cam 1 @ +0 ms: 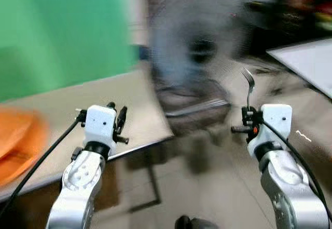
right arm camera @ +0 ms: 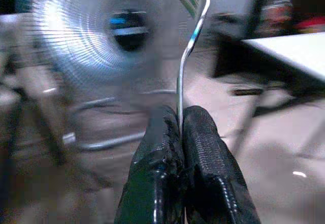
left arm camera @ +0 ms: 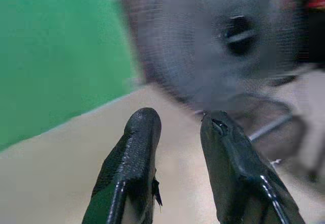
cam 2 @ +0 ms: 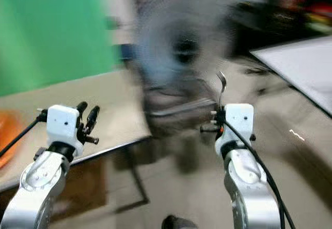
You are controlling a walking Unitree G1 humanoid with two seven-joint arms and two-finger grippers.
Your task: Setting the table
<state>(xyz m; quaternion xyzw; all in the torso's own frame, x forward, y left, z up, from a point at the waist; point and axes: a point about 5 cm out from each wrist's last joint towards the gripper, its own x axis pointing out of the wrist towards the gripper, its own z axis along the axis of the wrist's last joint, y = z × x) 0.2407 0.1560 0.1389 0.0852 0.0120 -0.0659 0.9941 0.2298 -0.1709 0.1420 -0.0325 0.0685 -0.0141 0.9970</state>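
Right gripper [right arm camera: 180, 132] clamped on a fork [cam 1: 248, 86], handle pinched between the fingers, tines pointing up, held in the air over the floor. Left gripper [left arm camera: 177, 132] fingers apart, holding nothing, hovering at the edge of the beige table [cam 1: 78, 99]. Views blurred. Something orange [cam 1: 15, 140] sits on the table at far left, can't tell what. Fan [cam 1: 199, 44] stands ahead. Judgement: early stage, fork picked up but not yet laid on the table; placing remains.
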